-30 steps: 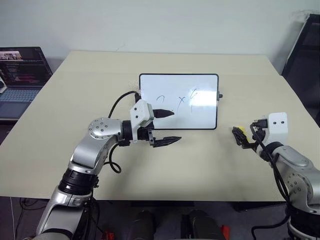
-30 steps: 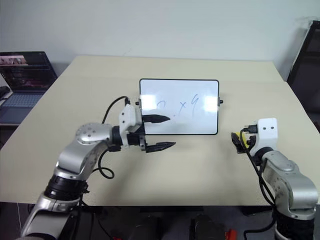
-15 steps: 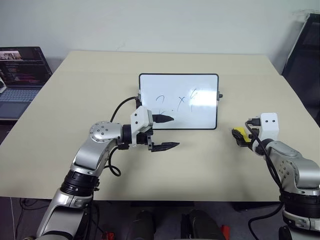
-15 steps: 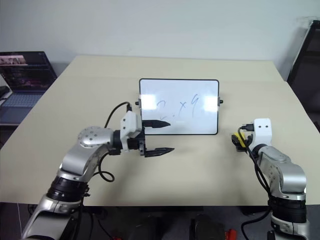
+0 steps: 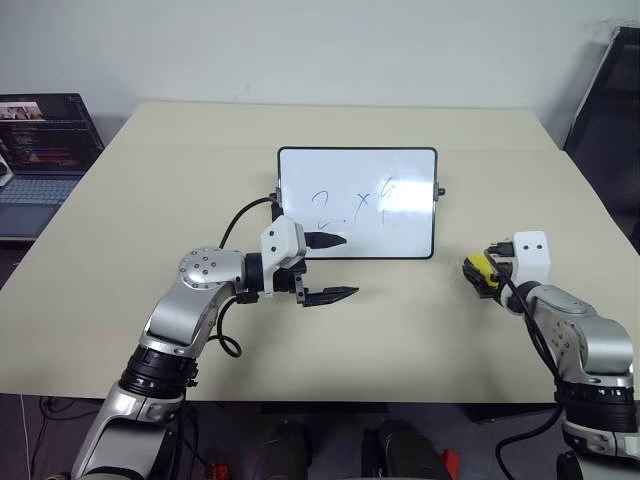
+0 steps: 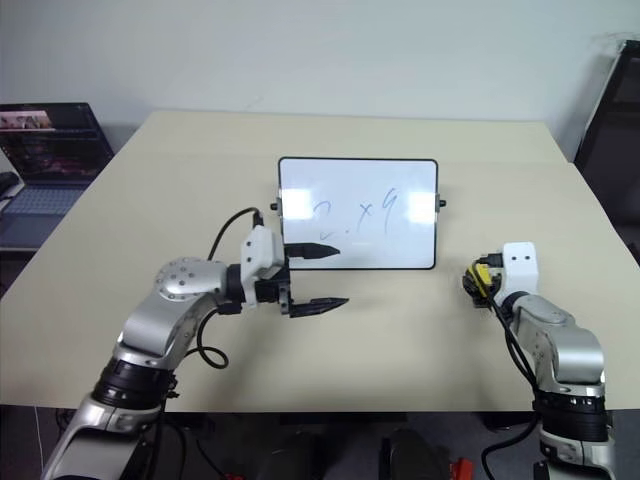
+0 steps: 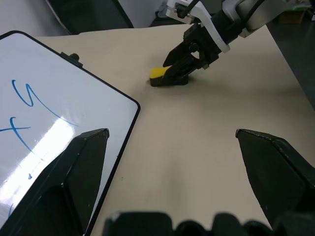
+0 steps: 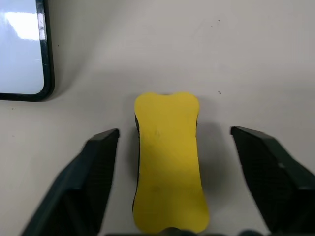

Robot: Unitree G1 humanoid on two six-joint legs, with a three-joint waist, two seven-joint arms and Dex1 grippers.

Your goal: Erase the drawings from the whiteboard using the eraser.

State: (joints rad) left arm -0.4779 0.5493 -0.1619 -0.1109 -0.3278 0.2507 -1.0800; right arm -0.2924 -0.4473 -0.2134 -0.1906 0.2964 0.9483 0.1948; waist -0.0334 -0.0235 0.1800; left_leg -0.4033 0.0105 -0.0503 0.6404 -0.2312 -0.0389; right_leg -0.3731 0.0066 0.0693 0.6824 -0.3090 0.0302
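- The left gripper (image 5: 333,266) is nearest, over the table (image 5: 400,330), just in front of the lower left part of the board. Its two black fingers are spread far apart and hold nothing. One finger tip lies over the bottom edge of the board, the other is over bare table.
- The right gripper (image 6: 474,284) is low at the right side of the table, around the eraser (image 8: 168,157). In the right wrist view its fingers stand on both sides of the eraser with a gap on each side, so the jaws are apart and not pressing on it.
- The eraser is a bright yellow block with a slightly narrow waist and a darker underside. It lies flat on the table, to the right of the board and apart from it.
- The board (image 5: 410,230) stands near the middle of the table. It is white, with a thin black frame, rounded corners and a small black knob on each side.
- The drawings (image 5: 362,204) are thin dark lines in the middle of the board: a shape like a "2", a dot, an "x" and a loop. None looks wiped.
- There is no container on the table.
- A laptop (image 5: 40,150) stands open beyond the far left edge of the table.
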